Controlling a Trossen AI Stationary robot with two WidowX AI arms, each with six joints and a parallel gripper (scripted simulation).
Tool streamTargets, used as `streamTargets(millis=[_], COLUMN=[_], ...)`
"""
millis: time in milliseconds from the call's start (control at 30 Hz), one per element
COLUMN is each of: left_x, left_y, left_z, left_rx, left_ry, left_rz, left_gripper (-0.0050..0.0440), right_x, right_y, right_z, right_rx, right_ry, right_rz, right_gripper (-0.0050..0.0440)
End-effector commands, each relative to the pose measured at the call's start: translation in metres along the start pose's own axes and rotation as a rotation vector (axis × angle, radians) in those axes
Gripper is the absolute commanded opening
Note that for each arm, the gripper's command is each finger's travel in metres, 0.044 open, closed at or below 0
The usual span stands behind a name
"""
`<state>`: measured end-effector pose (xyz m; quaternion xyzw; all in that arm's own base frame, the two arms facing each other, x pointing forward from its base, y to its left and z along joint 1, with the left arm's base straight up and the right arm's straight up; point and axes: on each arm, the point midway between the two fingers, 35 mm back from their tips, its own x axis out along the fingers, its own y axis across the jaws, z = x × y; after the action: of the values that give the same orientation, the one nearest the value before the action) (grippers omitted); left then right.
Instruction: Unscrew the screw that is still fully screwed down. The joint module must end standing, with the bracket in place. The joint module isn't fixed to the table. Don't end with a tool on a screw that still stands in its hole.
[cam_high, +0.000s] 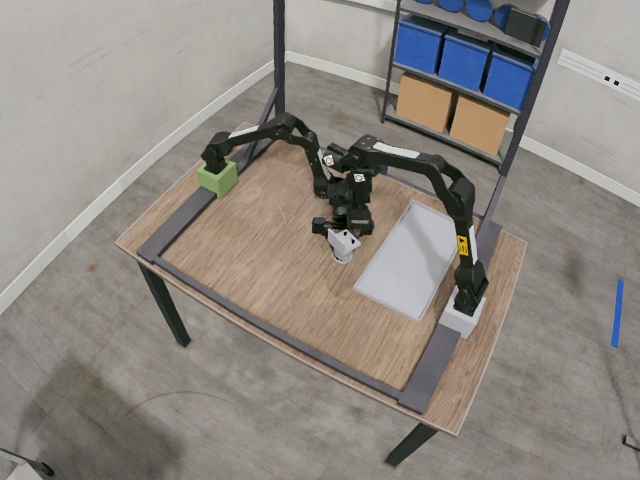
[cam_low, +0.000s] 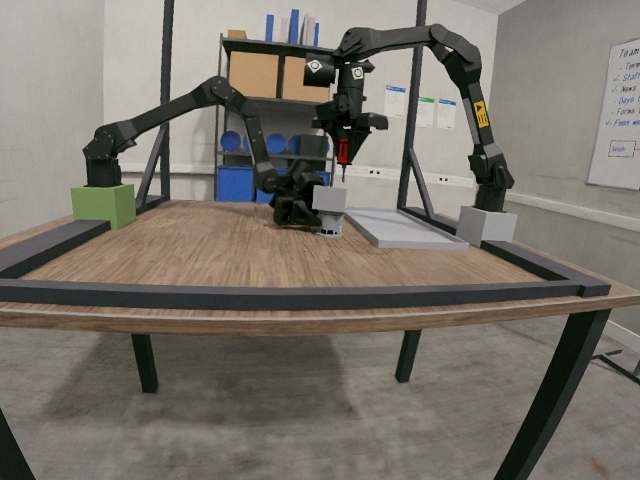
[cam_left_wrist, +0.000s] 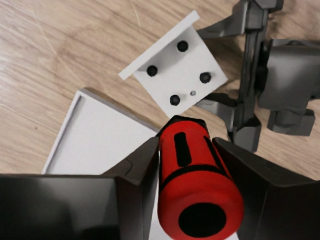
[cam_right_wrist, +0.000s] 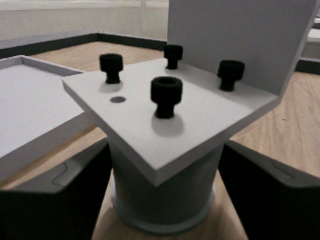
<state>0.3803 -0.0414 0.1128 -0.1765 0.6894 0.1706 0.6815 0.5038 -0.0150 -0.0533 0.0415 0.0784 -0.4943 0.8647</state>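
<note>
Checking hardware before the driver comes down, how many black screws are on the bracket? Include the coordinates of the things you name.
4: on the bracket's (cam_left_wrist: 186, 74) (cam_right_wrist: 150, 145) flat plate, two beside the upright flange, two farther out. None seems hidden.

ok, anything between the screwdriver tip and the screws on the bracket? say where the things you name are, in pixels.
Nothing visible. The red screwdriver (cam_low: 342, 150) (cam_left_wrist: 197, 185) hangs with open air under its tip, above the bracket (cam_low: 329, 198) (cam_left_wrist: 184, 75) (cam_right_wrist: 200, 115) (cam_high: 337, 242). All four black screws (cam_high: 353, 240) (cam_left_wrist: 174, 100) (cam_right_wrist: 166, 91) show uncovered heads in both wrist views.

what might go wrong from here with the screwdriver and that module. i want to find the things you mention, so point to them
The loose-standing joint module (cam_high: 342, 257) (cam_low: 330, 225) (cam_right_wrist: 162, 192) could twist if the right tool (cam_high: 341, 233) (cam_low: 319, 219) (cam_left_wrist: 199, 67) (cam_right_wrist: 164, 143) slips. The screwdriver (cam_low: 343, 151) (cam_left_wrist: 200, 175) could land on the wrong black screw (cam_high: 353, 240) (cam_left_wrist: 205, 77) (cam_right_wrist: 166, 92), since all four look alike from above. Pressing down off-centre might tip the module.
</note>
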Motion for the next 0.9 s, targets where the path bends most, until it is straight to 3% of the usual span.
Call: streamTargets(millis=[0,867], left_x=[-0.0243,-0.0289], left_y=[-0.0033,-0.0018], left_z=[0.0030,0.0009], left_rx=[0.002,0.002], left_ry=[-0.055,-0.072], left_rz=[-0.037,-0.047], left_gripper=[0.0130,0.0130], right_x=[0.0016,0.0016], right_y=[0.0051,0.0051], right_z=[0.0146,0.0146], right_rx=[0.035,0.035], right_ry=[-0.012,-0.012], right_rz=[0.000,0.000], right_gripper=[0.0245,0.0245])
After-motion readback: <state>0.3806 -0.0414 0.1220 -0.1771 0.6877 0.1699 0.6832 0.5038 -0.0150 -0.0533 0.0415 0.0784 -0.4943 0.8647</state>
